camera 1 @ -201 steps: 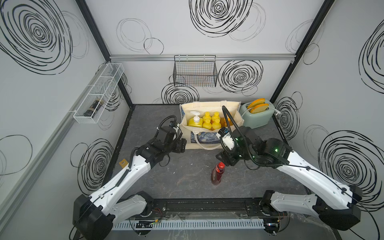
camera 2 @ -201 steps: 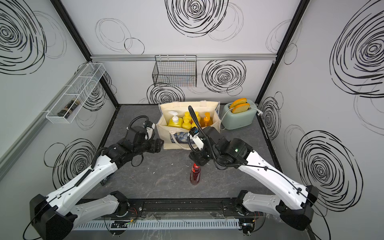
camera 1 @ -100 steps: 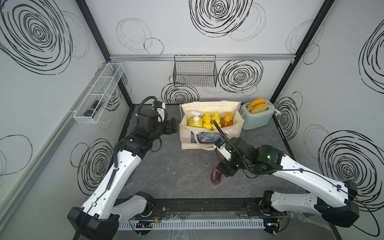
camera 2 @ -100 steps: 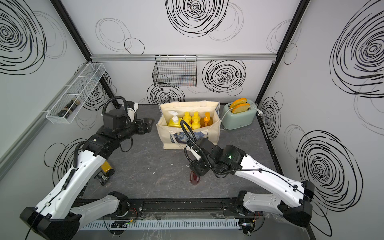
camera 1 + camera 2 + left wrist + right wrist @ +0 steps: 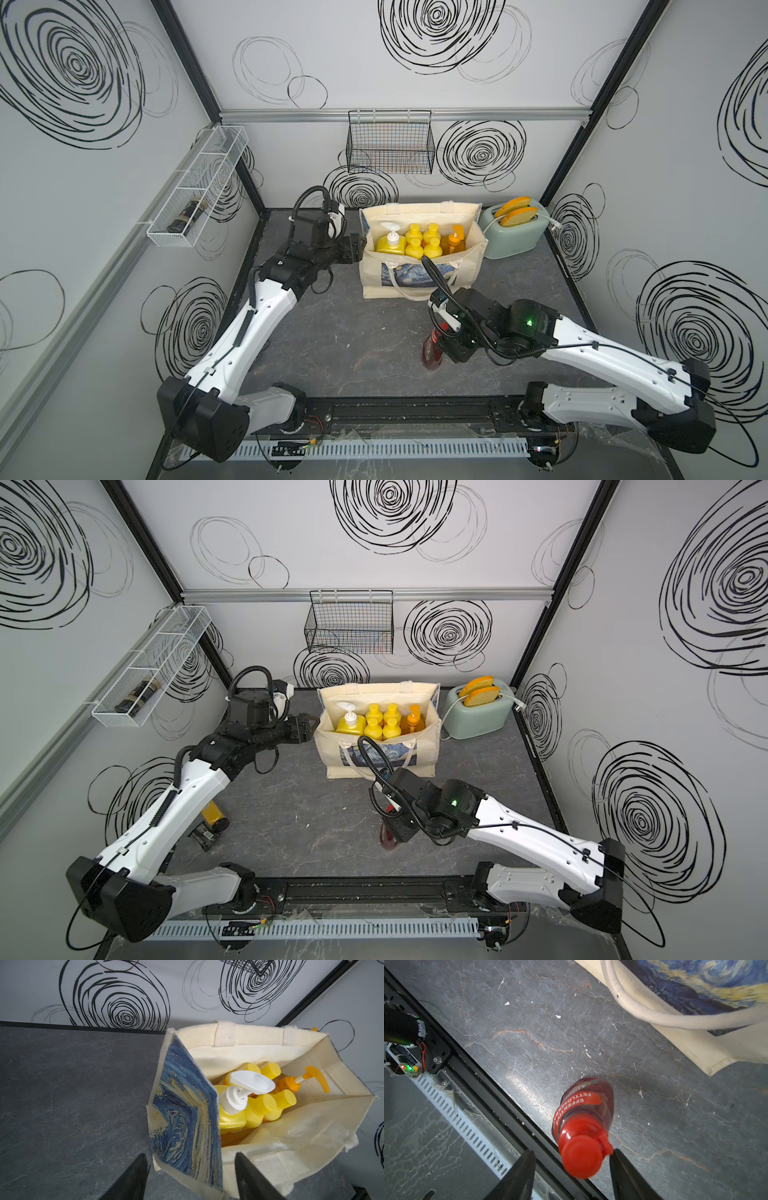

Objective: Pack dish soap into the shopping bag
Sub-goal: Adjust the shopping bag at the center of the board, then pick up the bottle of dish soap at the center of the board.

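Note:
The cream shopping bag (image 5: 376, 282) (image 5: 332, 756) (image 5: 245, 1053) stands upright at the back. Inside it are a yellow white-pump bottle (image 5: 390, 246) (image 5: 230, 1113), small yellow bottles (image 5: 423, 244) and an orange pump bottle (image 5: 455, 243) (image 5: 291, 1084). My left gripper (image 5: 358, 252) (image 5: 311, 725) (image 5: 189, 1169) is open at the bag's left end, its jaws straddling the printed side panel's corner. A red dish soap bottle (image 5: 430, 358) (image 5: 388, 838) (image 5: 584, 1105) stands on the floor in front. My right gripper (image 5: 442, 343) (image 5: 572, 1167) hangs open over it, its red cap between the jaws.
A mint toaster (image 5: 515, 232) sits right of the bag. On the back wall hangs a black wire basket (image 5: 390, 145); a white wire shelf (image 5: 195, 187) is on the left wall. An orange bottle (image 5: 214, 817) lies under the left arm. The black rail (image 5: 395, 411) borders the front.
The left arm has swung from the bag's front left corner up to its left end. The right gripper has dropped from beside the bag onto the red bottle's cap.

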Action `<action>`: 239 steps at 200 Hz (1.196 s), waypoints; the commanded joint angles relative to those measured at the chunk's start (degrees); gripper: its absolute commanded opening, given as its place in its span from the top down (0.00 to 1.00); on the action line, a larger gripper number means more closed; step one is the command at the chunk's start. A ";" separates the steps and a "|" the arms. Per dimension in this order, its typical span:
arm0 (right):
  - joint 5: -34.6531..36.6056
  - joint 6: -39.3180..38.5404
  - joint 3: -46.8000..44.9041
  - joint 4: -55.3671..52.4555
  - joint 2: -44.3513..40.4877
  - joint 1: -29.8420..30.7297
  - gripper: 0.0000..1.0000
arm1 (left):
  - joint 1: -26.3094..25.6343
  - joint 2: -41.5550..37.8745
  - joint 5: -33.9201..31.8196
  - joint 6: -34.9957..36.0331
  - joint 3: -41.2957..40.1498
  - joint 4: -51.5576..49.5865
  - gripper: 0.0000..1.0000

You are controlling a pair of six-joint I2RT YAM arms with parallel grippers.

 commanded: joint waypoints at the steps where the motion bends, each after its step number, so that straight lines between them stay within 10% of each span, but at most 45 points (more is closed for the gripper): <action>1: 2.05 0.21 -0.74 1.27 0.04 0.39 0.38 | -0.73 -0.63 -0.12 0.54 -1.72 2.57 0.33; 95: 3.32 -1.20 -2.52 4.87 1.62 -1.01 0.45 | -1.77 -3.06 -2.11 0.72 -7.67 3.52 0.34; 239: 5.01 -3.99 3.45 3.16 1.11 -2.40 0.92 | -1.80 -5.13 -5.13 1.74 -9.25 2.81 0.19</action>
